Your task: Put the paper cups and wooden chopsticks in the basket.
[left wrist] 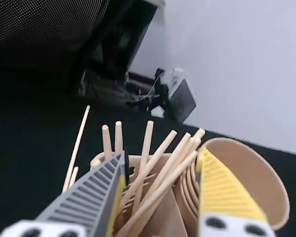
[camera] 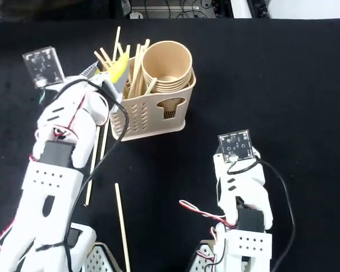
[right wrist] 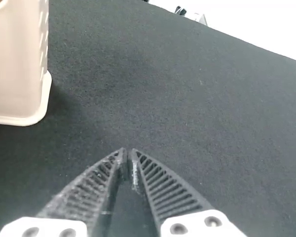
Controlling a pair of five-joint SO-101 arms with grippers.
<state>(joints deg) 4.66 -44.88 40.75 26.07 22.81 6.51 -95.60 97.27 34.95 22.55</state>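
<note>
Left fingers (left wrist: 222, 187) gape above upright, splayed chopsticks (left wrist: 146, 143).

The high camera looks steeply down on the black tabletop (camera: 294, 85) from well above, with both arms rising from its near edge. The left wrist camera sits just behind the left end effector (left wrist: 163, 154) and faces along its fingers. It is close over the basket (camera: 153, 116) and looks toward the wall (left wrist: 237, 59) beyond. The right wrist camera sits behind the right end effector (right wrist: 128, 152), tilted down at the tabletop close ahead. All three views share the basket.
</note>
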